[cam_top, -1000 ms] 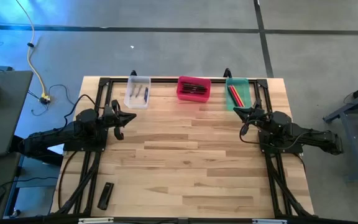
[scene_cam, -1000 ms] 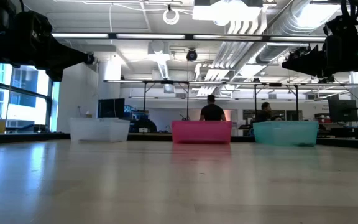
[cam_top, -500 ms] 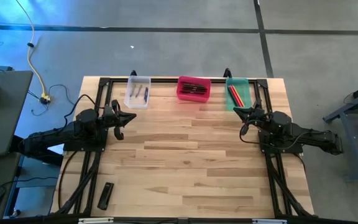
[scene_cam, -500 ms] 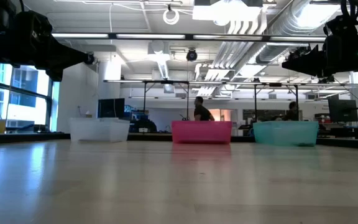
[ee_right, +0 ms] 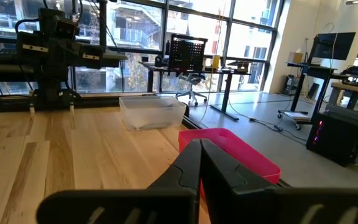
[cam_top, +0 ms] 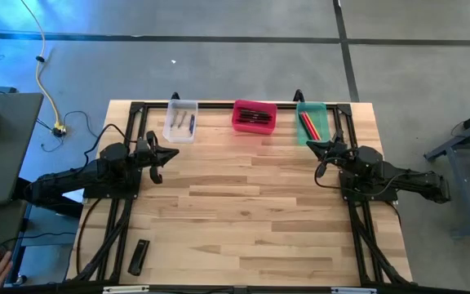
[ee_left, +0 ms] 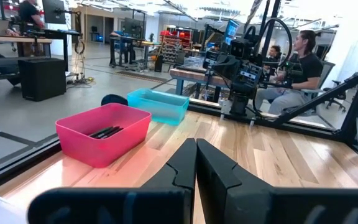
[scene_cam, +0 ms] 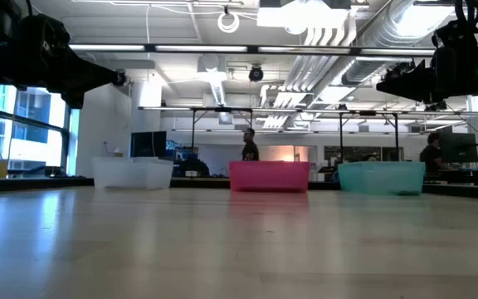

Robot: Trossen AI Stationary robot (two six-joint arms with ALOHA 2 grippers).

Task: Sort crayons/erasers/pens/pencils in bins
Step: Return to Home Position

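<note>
The thin sticks (cam_top: 254,115) lie sorted in the pink-red rectangular plastic tub (cam_top: 254,128), the clear plastic tub (cam_top: 170,122) on its left-arm side and the translucent green plastic tub (cam_top: 321,122) on its right-arm side, so I judge only parking remains. The left gripper (cam_top: 170,155) and right gripper (cam_top: 312,145) flank the pink-red tub on its near side, raised, each with fingers pressed together on nothing. A good finish means resting them level, short of the tubs' rims.

No legible text anywhere.
</note>
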